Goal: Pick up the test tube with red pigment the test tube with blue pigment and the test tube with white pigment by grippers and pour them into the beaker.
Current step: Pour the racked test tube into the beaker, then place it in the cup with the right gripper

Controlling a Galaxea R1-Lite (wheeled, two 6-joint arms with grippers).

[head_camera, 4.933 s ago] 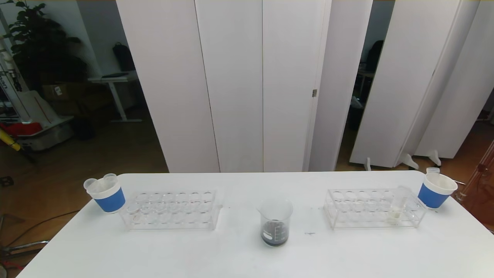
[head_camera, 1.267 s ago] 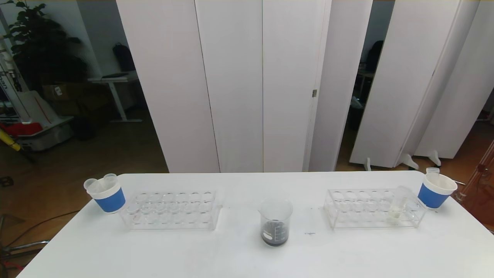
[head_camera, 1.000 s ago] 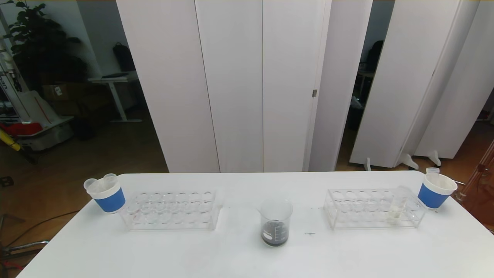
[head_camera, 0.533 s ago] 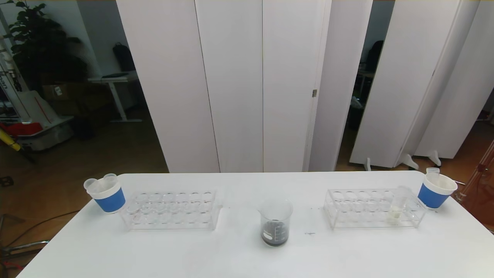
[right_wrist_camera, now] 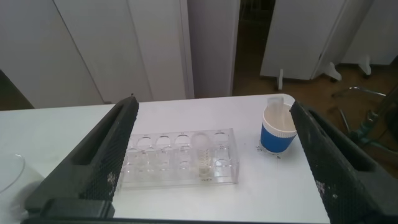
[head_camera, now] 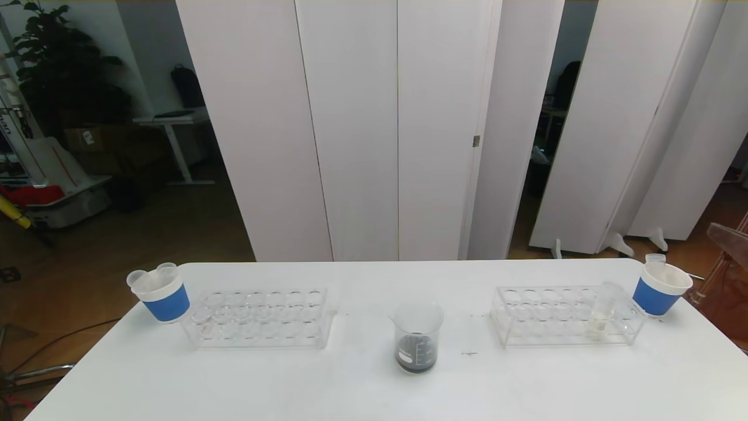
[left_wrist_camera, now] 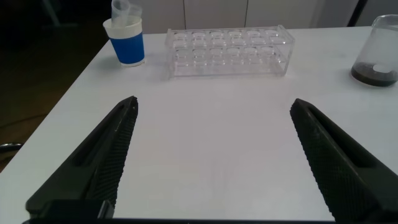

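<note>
Nothing shifted on tabletop (head_camera: 350, 392). Right pincer (right_wrist_camera: 211, 155) wide, not yet above white-pigment tube (head_camera: 603, 310), near right edge. Risk: off-centre grasp tipping rack (head_camera: 561, 318), spilling.

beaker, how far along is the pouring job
The beaker already holds dark liquid, so some pouring looks done. The left rack is empty, and empty tubes stand in the paper cups. Nothing is in hand: the left claw and right claw are both open, hovering. Left: the test tube with white pigment stands unpoured in the right rack.
</note>
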